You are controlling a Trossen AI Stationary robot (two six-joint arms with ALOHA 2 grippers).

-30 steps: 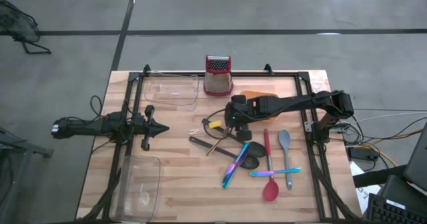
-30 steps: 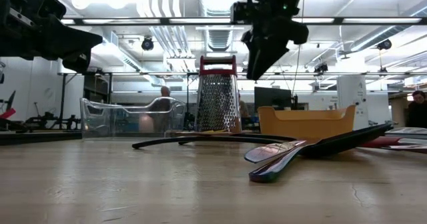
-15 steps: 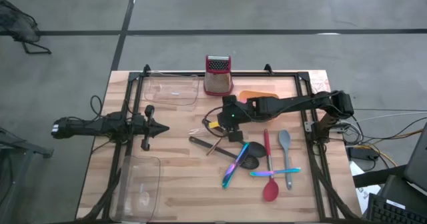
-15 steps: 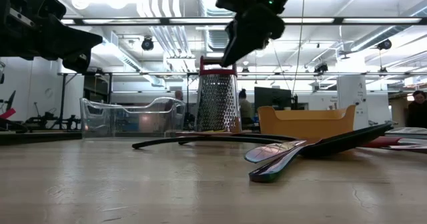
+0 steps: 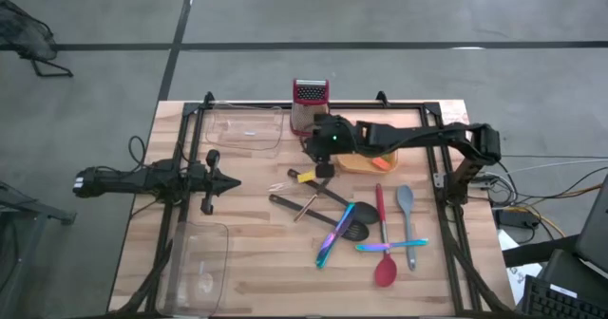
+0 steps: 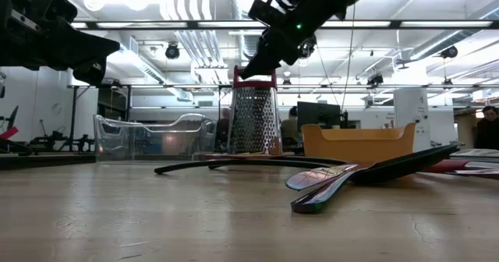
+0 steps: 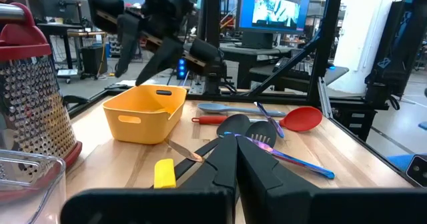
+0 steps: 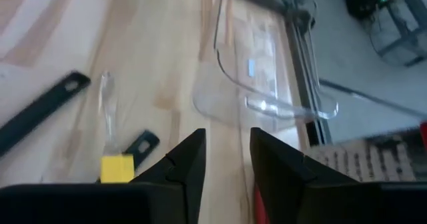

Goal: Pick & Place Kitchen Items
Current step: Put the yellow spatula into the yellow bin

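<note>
Right gripper [image 5: 317,146]: raised above the wooden surface [image 5: 256,262], just beside the steel box grater with red top [image 5: 307,107]; fingers [image 8: 189,159] part-way open with a narrow gap, nothing between them.
Left gripper [image 5: 231,181]: waits over the surface's left side, fingers [image 7: 220,163] pressed together, empty.
Kitchen items: red spoon [image 5: 383,262], grey spatula [image 5: 406,205], black slotted spoon [image 5: 355,230] and black solid spoon lie on the surface, apart from both grippers.
Orange tub [image 5: 366,158]: beneath the right arm.
</note>
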